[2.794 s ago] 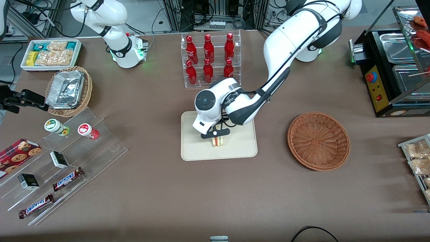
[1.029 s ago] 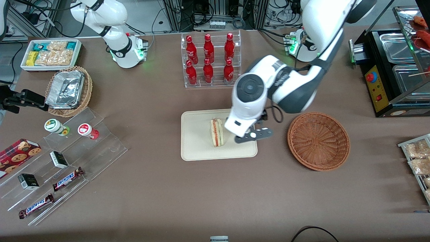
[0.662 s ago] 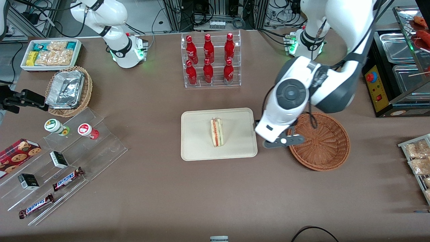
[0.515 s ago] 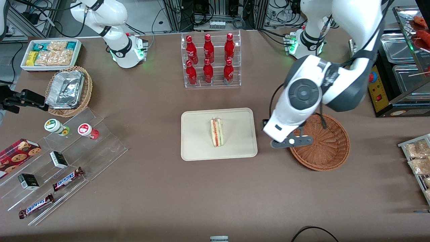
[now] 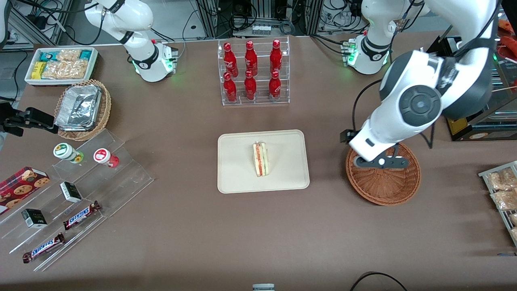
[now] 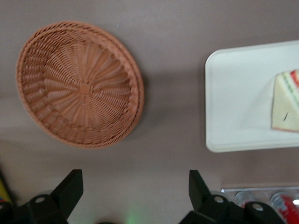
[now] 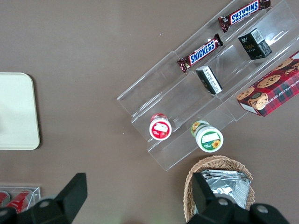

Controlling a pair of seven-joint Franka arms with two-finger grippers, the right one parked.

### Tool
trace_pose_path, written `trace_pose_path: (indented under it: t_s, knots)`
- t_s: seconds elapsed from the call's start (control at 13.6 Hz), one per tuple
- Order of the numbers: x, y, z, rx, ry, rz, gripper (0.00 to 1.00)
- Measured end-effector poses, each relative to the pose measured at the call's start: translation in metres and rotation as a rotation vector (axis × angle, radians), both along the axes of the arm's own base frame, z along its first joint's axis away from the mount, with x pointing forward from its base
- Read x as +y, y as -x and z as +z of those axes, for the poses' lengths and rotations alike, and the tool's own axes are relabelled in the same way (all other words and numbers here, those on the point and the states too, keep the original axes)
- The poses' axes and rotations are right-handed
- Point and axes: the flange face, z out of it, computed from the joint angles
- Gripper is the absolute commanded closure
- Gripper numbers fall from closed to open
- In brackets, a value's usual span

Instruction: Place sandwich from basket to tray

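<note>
Sandwich (image 5: 260, 159) on tray (image 5: 238, 178); hand (image 5: 379, 162) above basket (image 5: 383, 186)

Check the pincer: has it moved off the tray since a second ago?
Yes. The pincer has swung away from the tray toward the working arm's end, and now hangs open above the basket; the sandwich stays on the tray.

Front view looks down over the whole table; both wrist views face straight down, sharing the tray (image 5: 242, 182).

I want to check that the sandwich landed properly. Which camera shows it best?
The front view: the whole sandwich stands on the tray. The left wrist view crops it; the right wrist view misses it. The open gripper hovers above the basket.
</note>
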Motion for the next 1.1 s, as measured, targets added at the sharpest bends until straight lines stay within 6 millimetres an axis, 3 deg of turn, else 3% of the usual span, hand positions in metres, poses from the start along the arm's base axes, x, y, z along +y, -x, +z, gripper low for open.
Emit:
trace_pose_path:
  t_s: [0.15, 0.81, 1.1]
  knots:
    - [0.017, 0.004, 0.009, 0.024, 0.003, -0.031, 0.0]
    - [0.129, 0.03, 0.075, 0.09, 0.033, -0.012, 0.0]
    - [0.147, 0.053, 0.106, 0.098, 0.034, -0.005, 0.0]
